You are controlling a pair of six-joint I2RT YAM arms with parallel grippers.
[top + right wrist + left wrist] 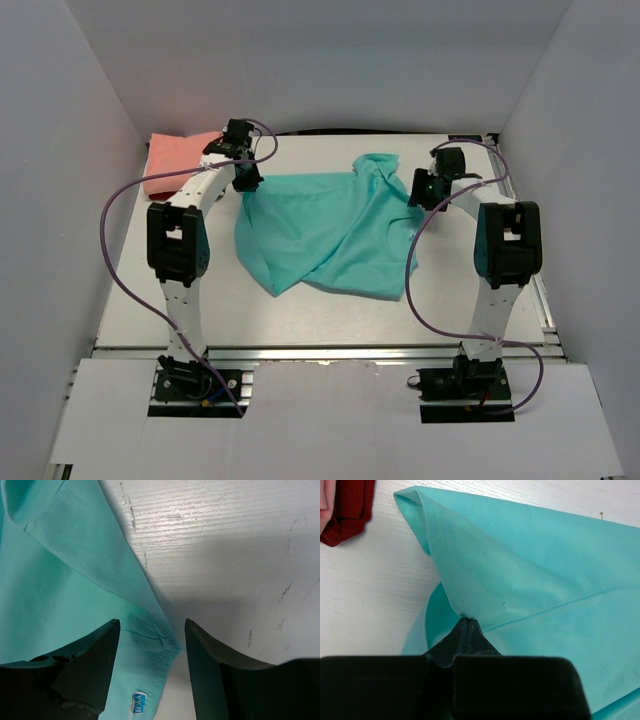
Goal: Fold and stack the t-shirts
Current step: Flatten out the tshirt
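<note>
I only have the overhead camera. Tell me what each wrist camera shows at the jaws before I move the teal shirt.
Observer: The left gripper is shut, its jaws pinching a raised fold of the teal shirt.
Operator: Report the right side.
Observer: The right gripper is open. Its jaws stand apart with the shirt's hemmed corner between them.
Operator: Look for a third shirt.
Observer: A dark red shirt lies under the pink shirt, in the top corner of the left wrist view.
</note>
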